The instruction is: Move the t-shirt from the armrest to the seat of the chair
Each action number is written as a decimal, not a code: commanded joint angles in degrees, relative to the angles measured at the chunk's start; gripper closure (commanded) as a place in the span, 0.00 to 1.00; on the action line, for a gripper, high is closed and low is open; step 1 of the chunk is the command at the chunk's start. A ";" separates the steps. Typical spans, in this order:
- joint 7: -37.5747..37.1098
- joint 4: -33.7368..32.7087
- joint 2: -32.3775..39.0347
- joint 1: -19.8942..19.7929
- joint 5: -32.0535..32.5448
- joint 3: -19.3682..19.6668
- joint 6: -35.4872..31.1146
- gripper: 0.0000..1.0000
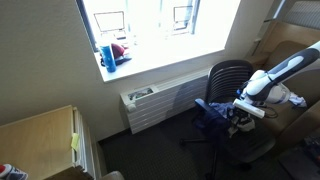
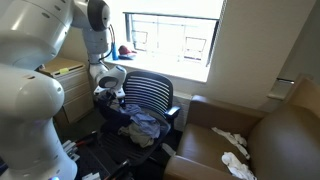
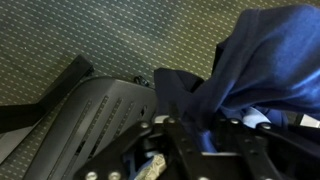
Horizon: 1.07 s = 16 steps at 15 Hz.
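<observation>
Matt dark blue cloth t-shirt (image 3: 262, 60), black slat-backed office chair (image 2: 150, 92) on matt plastic frame, glossy white plastic robot arm (image 2: 30, 70), smooth brown leather-look sofa (image 2: 288, 128), rough speckled grey-green carpet (image 3: 90, 30), pale wooden cabinet (image 1: 40, 135)

In an exterior view you look down from high and far at the office chair (image 1: 228, 78) under the window (image 1: 150, 20). In an exterior view beside the arm (image 2: 30, 90) you face that same chair and window, nearer. Your wrist view looks down, close onto the t-shirt (image 3: 270, 50) and carpet (image 3: 60, 35).
</observation>
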<state>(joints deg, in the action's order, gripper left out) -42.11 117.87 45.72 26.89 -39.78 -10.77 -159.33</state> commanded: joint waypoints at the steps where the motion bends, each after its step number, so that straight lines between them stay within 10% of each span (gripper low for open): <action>1: 0.36 0.85 0.24 -2.72 -0.50 -1.96 -2.93 0.96; 11: 2.56 6.16 -16.06 -6.04 -1.41 -5.84 -17.67 0.99; 16: -3.30 10.94 -29.27 2.11 -1.51 -0.76 -28.25 0.99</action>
<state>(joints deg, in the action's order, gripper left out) -41.99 123.44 25.27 25.08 -39.71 -14.03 -182.37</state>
